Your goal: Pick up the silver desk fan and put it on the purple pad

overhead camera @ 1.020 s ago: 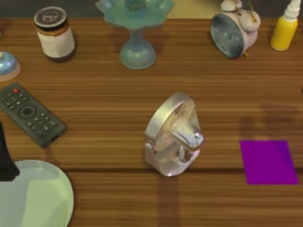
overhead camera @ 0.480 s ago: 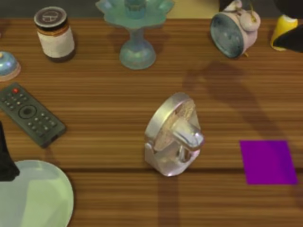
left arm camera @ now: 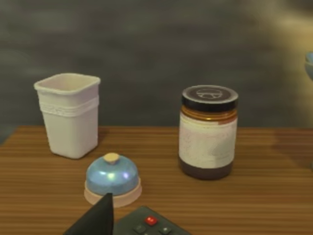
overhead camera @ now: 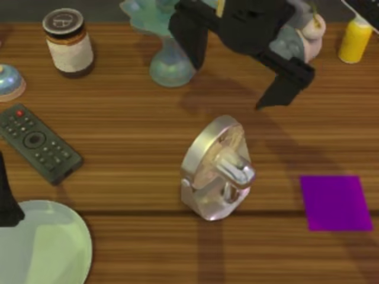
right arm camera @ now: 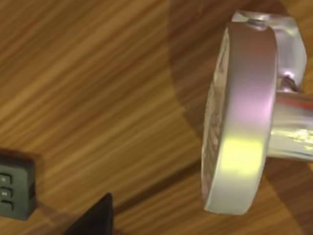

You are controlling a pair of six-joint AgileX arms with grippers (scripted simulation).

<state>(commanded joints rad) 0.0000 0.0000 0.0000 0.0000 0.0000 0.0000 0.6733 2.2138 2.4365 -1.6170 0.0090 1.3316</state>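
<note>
The silver desk fan [overhead camera: 216,168] stands at the table's middle, ring guard upright, its rear motor knob toward the purple pad [overhead camera: 336,202], which lies flat at the right. My right gripper [overhead camera: 237,68] hovers over the back of the table, beyond the fan, open wide with nothing between its fingers. In the right wrist view the fan [right arm camera: 239,122] shows edge-on, apart from one dark fingertip [right arm camera: 98,215]. My left gripper [overhead camera: 6,204] is parked at the left edge, holding nothing.
A jar [overhead camera: 68,41], a bell [overhead camera: 9,81] and a remote [overhead camera: 38,144] sit at the left. A teal stand [overhead camera: 170,62], an alarm clock [overhead camera: 308,35] and a yellow bottle [overhead camera: 354,38] line the back. A pale green dish [overhead camera: 41,245] is at front left.
My right arm has swept in from the back right corner to above the back middle of the table, its shadow now falling on the table behind the fan. The fan and the left arm have not moved.
</note>
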